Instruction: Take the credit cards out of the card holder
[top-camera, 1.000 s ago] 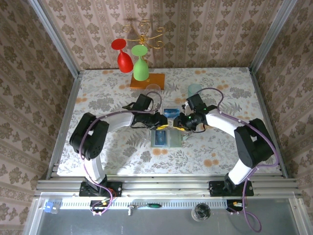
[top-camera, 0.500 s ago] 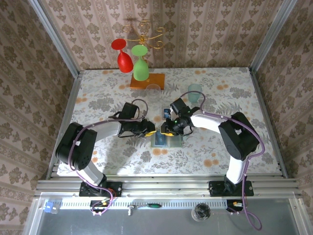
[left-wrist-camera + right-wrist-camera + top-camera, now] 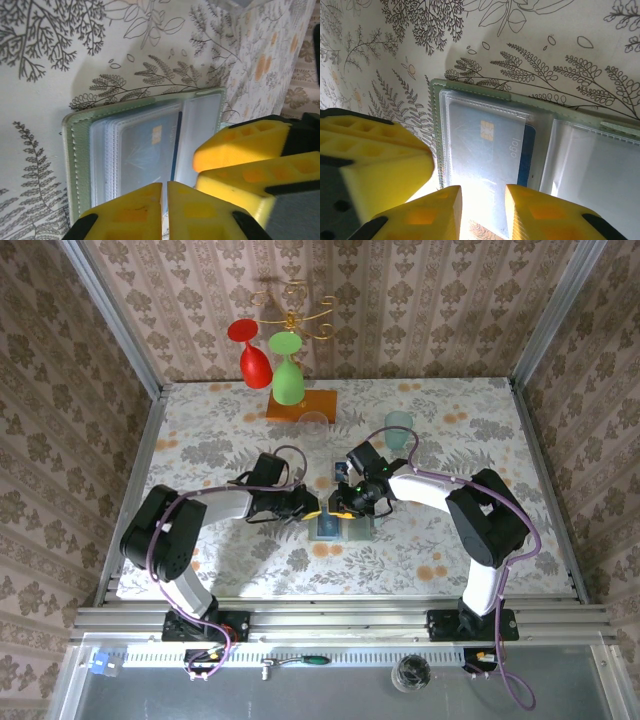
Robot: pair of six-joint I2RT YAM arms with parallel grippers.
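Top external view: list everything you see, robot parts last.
card holder: 1, pale grey-green, open at table centre
credit card: 2 visible, blue, one in the holder's clear sleeve, one beyond the holder
cup: 1, pale teal, far side, right of centre
clear glass: 1, transparent, by the orange base
red goblet: 1, upside down, far edge
green goblet: 1, upside down, beside the red
orange base: 1, under the goblets
screwdriver: 1, green handle, front rail
left gripper: yellow fingers, at the holder's left edge
right gripper: yellow fingers, over the holder

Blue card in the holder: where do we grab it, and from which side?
On the blue card, pinch the bare dark edge poking out of the clear sleeve beside the card holder fold. Come from the fold side, low: the rest lies flat under plastic.
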